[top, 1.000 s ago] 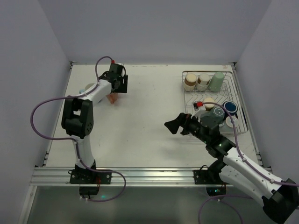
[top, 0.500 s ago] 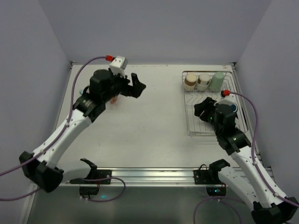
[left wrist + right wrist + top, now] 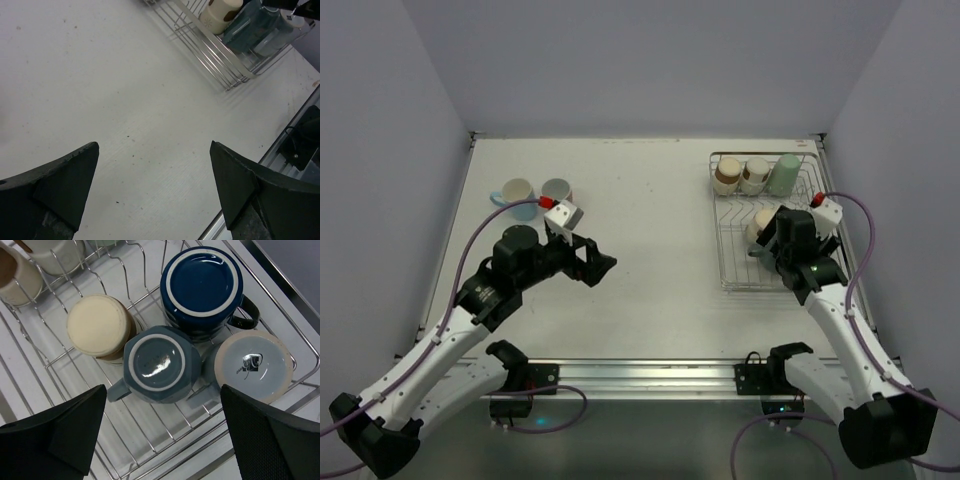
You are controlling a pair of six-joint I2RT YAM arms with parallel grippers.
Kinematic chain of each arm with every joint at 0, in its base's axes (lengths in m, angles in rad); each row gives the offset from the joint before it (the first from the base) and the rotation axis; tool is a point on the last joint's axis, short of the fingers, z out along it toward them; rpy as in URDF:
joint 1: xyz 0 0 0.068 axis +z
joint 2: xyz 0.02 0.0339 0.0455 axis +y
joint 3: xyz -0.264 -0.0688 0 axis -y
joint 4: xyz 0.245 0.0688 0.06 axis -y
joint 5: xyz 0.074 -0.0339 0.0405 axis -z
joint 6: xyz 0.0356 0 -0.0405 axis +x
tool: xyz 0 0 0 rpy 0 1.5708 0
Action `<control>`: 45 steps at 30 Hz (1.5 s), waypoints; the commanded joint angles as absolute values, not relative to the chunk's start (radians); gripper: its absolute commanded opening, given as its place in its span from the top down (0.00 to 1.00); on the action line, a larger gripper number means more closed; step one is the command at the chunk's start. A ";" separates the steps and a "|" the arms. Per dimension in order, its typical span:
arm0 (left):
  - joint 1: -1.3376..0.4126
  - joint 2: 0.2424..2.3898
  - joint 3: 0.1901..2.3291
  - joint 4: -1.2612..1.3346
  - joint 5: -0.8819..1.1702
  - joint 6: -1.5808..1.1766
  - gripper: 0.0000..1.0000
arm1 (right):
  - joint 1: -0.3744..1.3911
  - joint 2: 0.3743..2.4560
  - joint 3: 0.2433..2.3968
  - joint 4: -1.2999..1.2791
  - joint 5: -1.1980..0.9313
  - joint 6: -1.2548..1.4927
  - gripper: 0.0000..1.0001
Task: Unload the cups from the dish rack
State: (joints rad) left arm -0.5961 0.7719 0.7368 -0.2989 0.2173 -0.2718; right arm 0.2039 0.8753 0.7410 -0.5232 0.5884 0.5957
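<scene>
— Cups from above?
— 2 near the far-left corner of the tabletop; others in the dish rack by its right edge.
— Left wrist?
— The left jaws are wide apart, empty.
— Right wrist?
— The right jaws are wide apart above 4 upturned cups.

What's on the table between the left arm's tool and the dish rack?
Nothing. The top view shows only bare white table between the left tool and the dish rack; the left wrist view agrees.
</scene>
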 commanded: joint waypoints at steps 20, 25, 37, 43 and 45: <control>-0.592 0.709 0.736 -0.290 0.212 -0.213 0.03 | 0.149 1.184 0.830 -0.437 0.600 0.627 0.13; -0.592 0.721 0.736 -0.293 0.204 -0.213 0.03 | 0.129 1.230 0.825 -0.391 0.568 0.614 0.09; -0.591 0.747 0.741 -0.285 0.193 -0.218 0.03 | 0.126 1.096 0.759 -0.336 0.514 0.581 0.65; -0.591 0.739 0.746 -0.230 0.239 -0.255 0.04 | 0.135 0.914 0.739 -0.345 0.460 0.560 0.71; -0.591 0.738 0.746 -0.204 0.284 -0.287 0.05 | 0.133 0.862 0.739 -0.345 0.410 0.552 0.73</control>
State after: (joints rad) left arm -0.5961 0.7513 0.7368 -0.2840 0.2176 -0.2501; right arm 0.1310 0.9409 0.7204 -0.4194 0.4564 0.5655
